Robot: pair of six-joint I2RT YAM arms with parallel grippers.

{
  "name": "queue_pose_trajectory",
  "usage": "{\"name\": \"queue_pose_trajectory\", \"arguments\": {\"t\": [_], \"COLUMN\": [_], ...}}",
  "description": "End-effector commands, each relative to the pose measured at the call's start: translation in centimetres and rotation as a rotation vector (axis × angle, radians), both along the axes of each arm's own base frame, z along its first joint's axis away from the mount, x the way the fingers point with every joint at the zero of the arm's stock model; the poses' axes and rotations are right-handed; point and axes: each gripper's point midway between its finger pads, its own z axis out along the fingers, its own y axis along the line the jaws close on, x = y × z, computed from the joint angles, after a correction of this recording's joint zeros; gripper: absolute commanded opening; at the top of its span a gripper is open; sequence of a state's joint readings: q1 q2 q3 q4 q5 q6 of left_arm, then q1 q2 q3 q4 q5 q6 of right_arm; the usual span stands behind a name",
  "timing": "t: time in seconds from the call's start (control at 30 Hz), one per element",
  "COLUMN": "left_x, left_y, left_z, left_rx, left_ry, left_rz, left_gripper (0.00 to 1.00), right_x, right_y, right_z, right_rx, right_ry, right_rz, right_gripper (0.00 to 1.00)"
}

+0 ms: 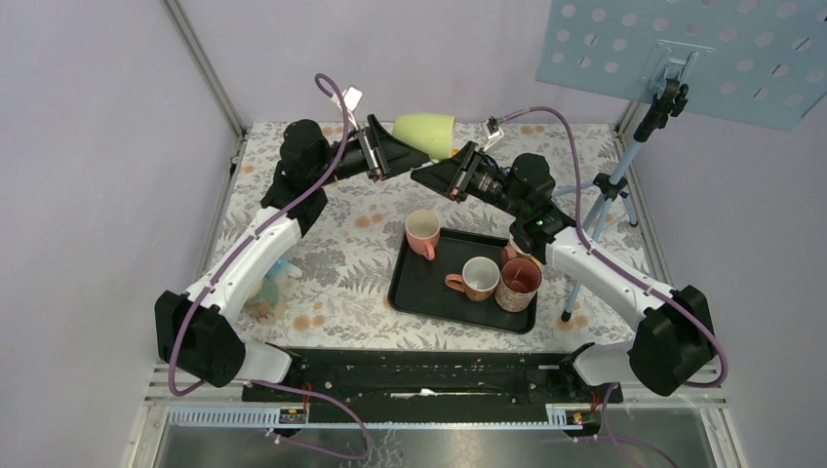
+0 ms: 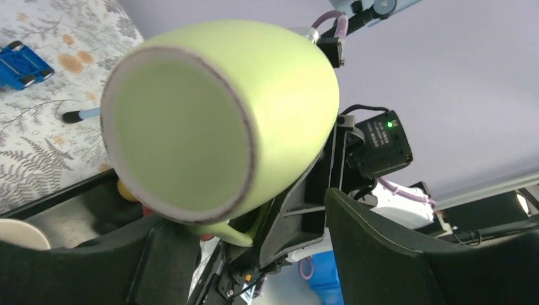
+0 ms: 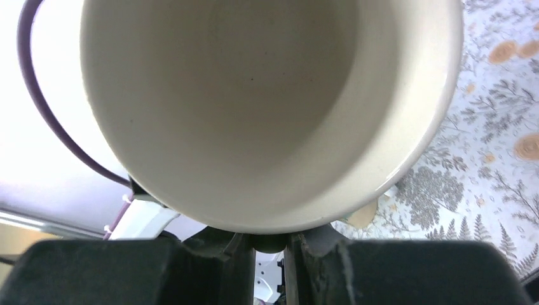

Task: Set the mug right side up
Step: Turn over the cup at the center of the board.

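**Mug lifted and on its side; not yet set upright**

The black tray is the reference. The green mug hangs in the air beyond the tray's far edge. It lies sideways, base toward the left arm and mouth toward the right arm.

The right gripper pinches the mug's handle. The left gripper has its fingers spread just beside the base and holds nothing.

Judgement: the lift is done. Still to do are tipping the mouth upward, setting the mug down and releasing it.

Lime-green mug, cream interior; black tray; pink mug; white tablecloth, grey ferns, orange flowers.
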State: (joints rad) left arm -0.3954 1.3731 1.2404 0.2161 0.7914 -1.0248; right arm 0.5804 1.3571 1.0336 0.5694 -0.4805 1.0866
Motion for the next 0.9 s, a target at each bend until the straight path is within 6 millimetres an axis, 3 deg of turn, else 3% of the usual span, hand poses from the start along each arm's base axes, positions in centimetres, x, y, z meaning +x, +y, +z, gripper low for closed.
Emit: {"name": "queue_pose_trajectory", "arguments": {"t": [0.0,0.17,0.53,0.87], "left_x": [-0.2,0.2,0.7,1.0], "left_y": [0.9,1.7,3.6,5.5], "left_z": [1.8,0.6,-1.9,-2.2], "left_rx": [0.017,0.086,0.234,0.320], "left_ry": [-0.130,-0.132,-0.125,-0.135], "left_rz": [0.076,0.140,0.246,0.350], "left_gripper": [0.79,0.98,0.99,0.99], "right_x": [-0.4,-0.1,0.3,-0.9], "right_y": [-1.1,-1.6,-2.7,-3.8], "right_z": [4.4,3.5,1.4,-1.4], "right_rx": [0.006,-0.063,-0.190,-0.352], "right_ry": [-0.138,-0.128,-0.110,-0.092], "right_rz": [-0.049,-0.086,-0.151,-0.175], "right_gripper": [0.00,0.00,0.00,0.00]}}
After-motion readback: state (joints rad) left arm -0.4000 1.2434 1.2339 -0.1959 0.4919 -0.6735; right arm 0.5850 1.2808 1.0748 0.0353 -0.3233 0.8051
